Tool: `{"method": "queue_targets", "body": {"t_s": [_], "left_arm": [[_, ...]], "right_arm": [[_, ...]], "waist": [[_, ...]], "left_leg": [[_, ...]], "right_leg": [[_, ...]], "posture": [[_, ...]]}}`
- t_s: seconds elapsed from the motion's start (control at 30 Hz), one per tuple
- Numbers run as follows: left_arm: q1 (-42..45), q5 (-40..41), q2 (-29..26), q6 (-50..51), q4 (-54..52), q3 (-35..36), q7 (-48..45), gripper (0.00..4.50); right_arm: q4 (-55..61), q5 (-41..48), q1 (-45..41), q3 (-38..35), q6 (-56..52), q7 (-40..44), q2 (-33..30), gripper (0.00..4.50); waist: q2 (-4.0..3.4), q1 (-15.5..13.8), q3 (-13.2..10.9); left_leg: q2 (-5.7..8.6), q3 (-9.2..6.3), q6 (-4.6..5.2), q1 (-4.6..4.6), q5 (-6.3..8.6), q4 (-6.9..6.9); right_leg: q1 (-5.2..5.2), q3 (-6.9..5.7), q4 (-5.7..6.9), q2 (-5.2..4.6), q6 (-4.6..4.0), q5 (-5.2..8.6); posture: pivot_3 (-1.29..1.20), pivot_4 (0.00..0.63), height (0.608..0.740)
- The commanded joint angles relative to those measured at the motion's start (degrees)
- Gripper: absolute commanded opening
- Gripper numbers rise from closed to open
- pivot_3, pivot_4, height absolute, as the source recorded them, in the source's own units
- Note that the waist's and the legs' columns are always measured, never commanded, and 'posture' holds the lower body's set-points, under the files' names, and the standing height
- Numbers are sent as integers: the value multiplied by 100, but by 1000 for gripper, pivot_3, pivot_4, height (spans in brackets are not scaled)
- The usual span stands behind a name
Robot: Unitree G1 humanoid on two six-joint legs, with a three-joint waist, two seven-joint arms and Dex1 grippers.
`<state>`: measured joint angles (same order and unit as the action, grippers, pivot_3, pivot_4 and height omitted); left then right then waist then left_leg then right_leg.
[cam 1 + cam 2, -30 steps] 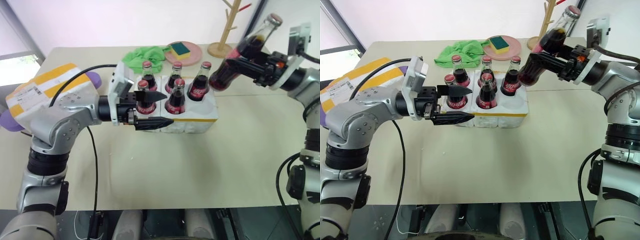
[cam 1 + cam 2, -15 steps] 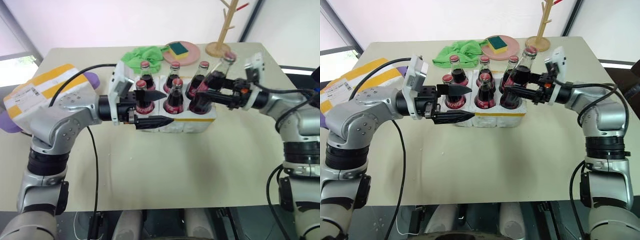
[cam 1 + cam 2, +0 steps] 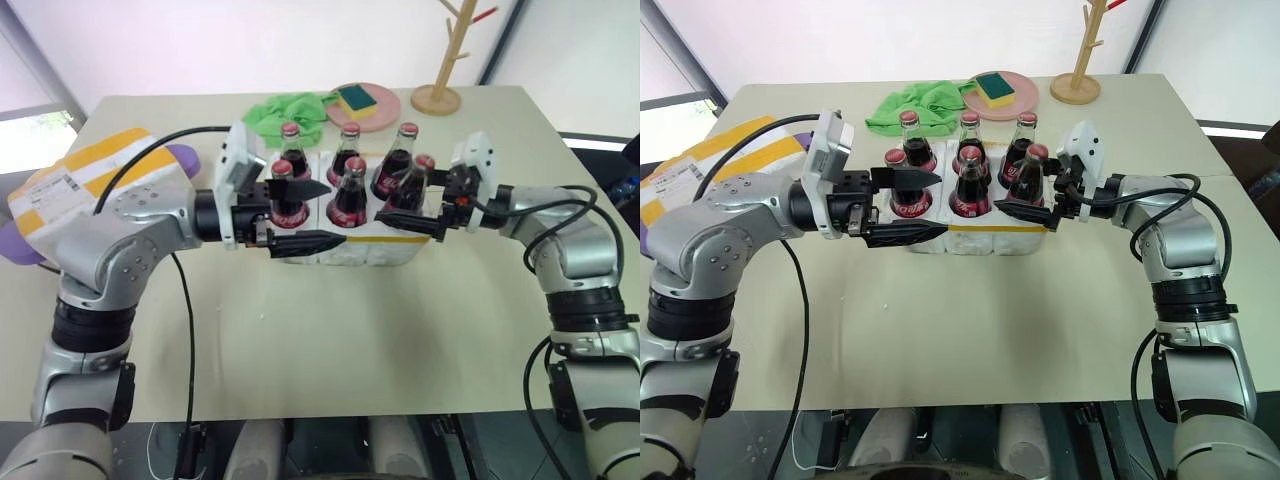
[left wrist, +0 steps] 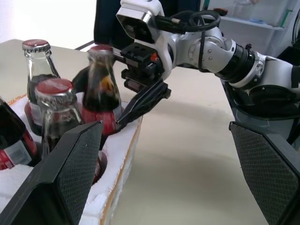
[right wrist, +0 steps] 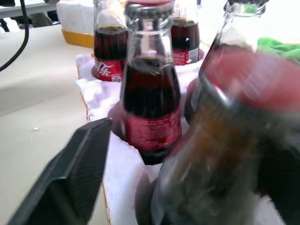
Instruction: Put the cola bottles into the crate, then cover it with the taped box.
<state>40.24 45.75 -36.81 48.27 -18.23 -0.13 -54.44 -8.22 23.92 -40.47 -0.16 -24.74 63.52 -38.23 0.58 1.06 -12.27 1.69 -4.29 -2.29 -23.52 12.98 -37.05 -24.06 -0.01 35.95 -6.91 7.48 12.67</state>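
Beige tabletop carries everything here; at its far left edge lies the taped box, white foam striped with yellow and bearing a shipping label, well apart from the work and not yet needed. At the middle sits the crate, a low white foam block with a yellow band, and all six holes now appear filled with cola bottles, three in the far row and three in the near row. The sixth bottle stands at the near right corner, tilted a little toward the right. Around it is the right end effector, its fingers spread on either side of the glass rather than pinching it, so the bottle looks released into its hole. The left end effector hangs at the crate's left end with its fingers wide apart, one above the other, beside the near left bottle and gripping nothing. To finish this step well, the right arm should probably draw straight back to the right, level, so neither finger clips the bottle's shoulder and tips it against its neighbour. Checking that this bottle settles upright matters, since a leaning neck could stop the box from seating over the crate.
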Motion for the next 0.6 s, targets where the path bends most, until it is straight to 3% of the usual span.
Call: {"method": "queue_targets", "body": {"t_s": [0.03, 0.27, 0.43, 0.6], "left_arm": [[-52, 99, -94, -35, -197, 246, 49, 4500], [-261, 57, -299, -74, -492, 484, 261, 4500], [-693, -293, -945, -234, -985, 1003, 560, 4500], [-1786, -1197, -1770, -802, -1523, 1562, 703, 4500]], "right_arm": [[45, 4, -84, -93, 113, 40, -23, 4473], [16, 306, -304, -464, -60, 535, -506, 4473], [-806, 406, -765, -839, 34, 1259, -1333, 4473], [-1561, 348, -1223, -823, 248, 1983, -1822, 4473]], "waist": [[0, -1, 0], [0, -11, 0], [1, -3, -1], [1, 53, -1]], "left_leg": [[-1, 0, 0, 0, 0, 0], [-2, 1, 0, 0, 0, 0], [-4, 3, 0, 0, 0, 1], [-18, 15, 1, 3, 1, 9]], "right_leg": [[0, 0, 0, 1, 0, 0], [0, 0, -2, 2, -2, -1], [0, 0, -3, 2, -3, 0], [-1, 1, -14, 12, -27, 7]], "posture": [[0, 150, 740], [0, 150, 740], [0, 150, 740], [0, 150, 740]]}}
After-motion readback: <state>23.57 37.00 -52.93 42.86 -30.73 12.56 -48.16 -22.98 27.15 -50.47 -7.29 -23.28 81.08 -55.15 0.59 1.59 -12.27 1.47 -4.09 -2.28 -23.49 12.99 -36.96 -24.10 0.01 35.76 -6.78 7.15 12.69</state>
